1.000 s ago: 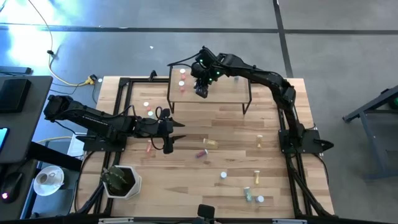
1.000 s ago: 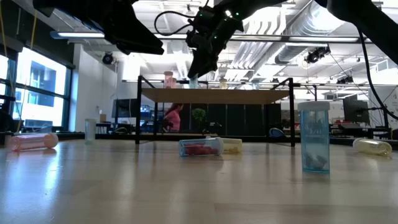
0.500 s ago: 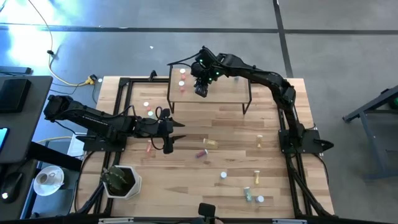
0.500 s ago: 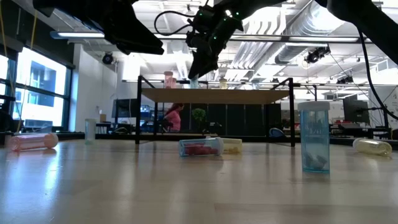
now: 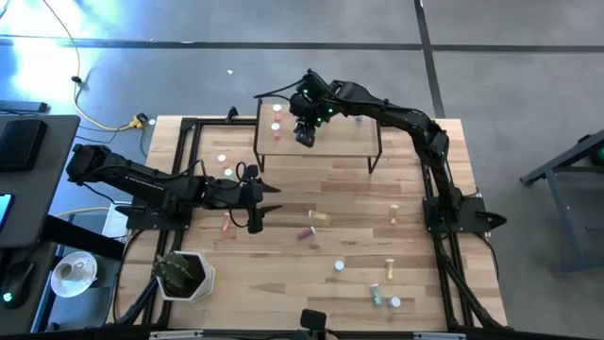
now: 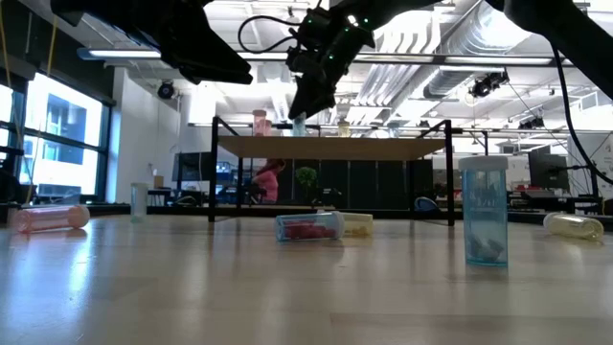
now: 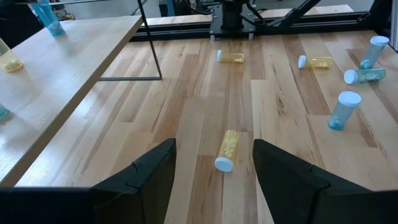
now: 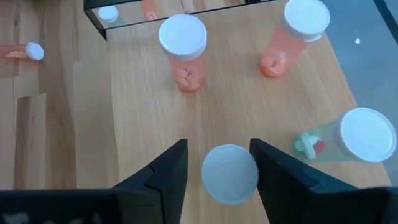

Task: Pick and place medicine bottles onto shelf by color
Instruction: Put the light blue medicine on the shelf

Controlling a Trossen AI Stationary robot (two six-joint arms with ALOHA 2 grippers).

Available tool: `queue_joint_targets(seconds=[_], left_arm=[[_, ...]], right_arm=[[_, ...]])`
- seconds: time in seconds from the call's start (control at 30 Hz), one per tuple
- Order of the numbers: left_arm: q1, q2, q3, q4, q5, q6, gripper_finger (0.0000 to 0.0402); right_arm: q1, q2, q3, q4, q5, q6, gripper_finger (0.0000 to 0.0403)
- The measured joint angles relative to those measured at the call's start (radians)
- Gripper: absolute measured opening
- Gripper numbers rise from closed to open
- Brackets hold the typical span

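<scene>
The shelf (image 5: 340,142) stands at the table's far side. My right gripper (image 8: 219,146) hangs over its left part, fingers pointing down and open, one on each side of an upright white-capped bottle (image 8: 229,173) that stands on the shelf board; it also shows in the low view (image 6: 299,126). Two pink bottles (image 8: 182,53) (image 8: 292,37) and a greenish one (image 8: 348,140) stand nearby on the shelf. My left gripper (image 5: 272,199) is open and empty, well above the table's left middle, pointing at a lying yellow bottle (image 7: 227,149). My right gripper's fingers stand beside the bottle's cap (image 8: 245,180). A gap shows on one side. On the other side I cannot tell whether the finger touches it.
Several bottles lie or stand on the tabletop: pink (image 5: 304,231), yellow (image 5: 394,214), blue (image 5: 338,266) and green (image 5: 376,295) ones toward the near right. A white pot with a plant (image 5: 184,274) stands at the near left. The shelf's black legs (image 6: 213,172) reach the table.
</scene>
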Motion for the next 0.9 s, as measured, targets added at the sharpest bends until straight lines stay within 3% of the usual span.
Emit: queue_joint_targets(seconds=[0.4, 0.53, 0.9], left_arm=[[0.0, 0.0, 0.0, 0.0, 0.0, 0.0, 0.0204], [0.0, 0.0, 0.0, 0.0, 0.0, 0.0, 0.0204], [0.0, 0.0, 0.0, 0.0, 0.0, 0.0, 0.0204]], right_arm=[[0.0, -0.001, 0.0, -0.008, -0.056, 0.004, 0.0165], [0.002, -0.002, 0.001, -0.007, -0.008, 0.011, 0.0165], [0.002, -0.002, 0.001, -0.003, -0.002, 0.01, 0.0166]])
